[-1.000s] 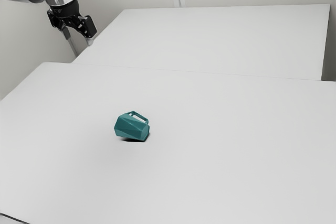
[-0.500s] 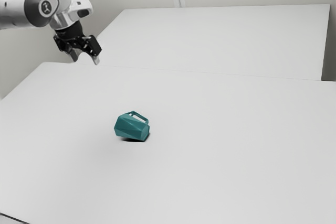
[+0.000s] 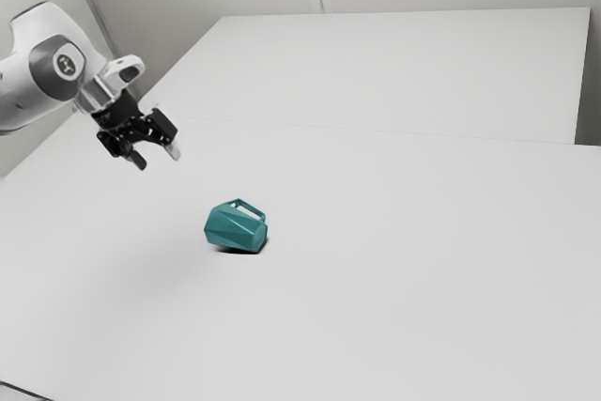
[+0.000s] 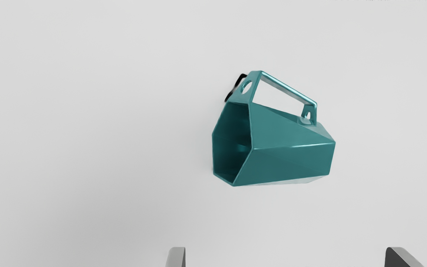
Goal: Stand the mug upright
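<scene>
In the exterior view my gripper [image 3: 158,159] hangs above the table on the left, higher than the mug and apart from it. The teal faceted mug [image 3: 236,230] lies on its side with its handle raised. Seen from the wrist, the mug [image 4: 287,148] shows its dark open mouth at one end and its narrower base at the other, the handle standing off its side. My gripper [image 4: 285,254] is open, its fingertips far apart with nothing between them.
The white table [image 3: 404,279] carries the mug. Behind it stretches another white surface [image 3: 394,72], with pale walls beyond. The table's dark edge [image 3: 26,391] crosses the exterior view's lower left corner.
The arm has come down and forward over the table from the exterior view's upper left, the hand tilting on the way. The mug has stayed where it was.
</scene>
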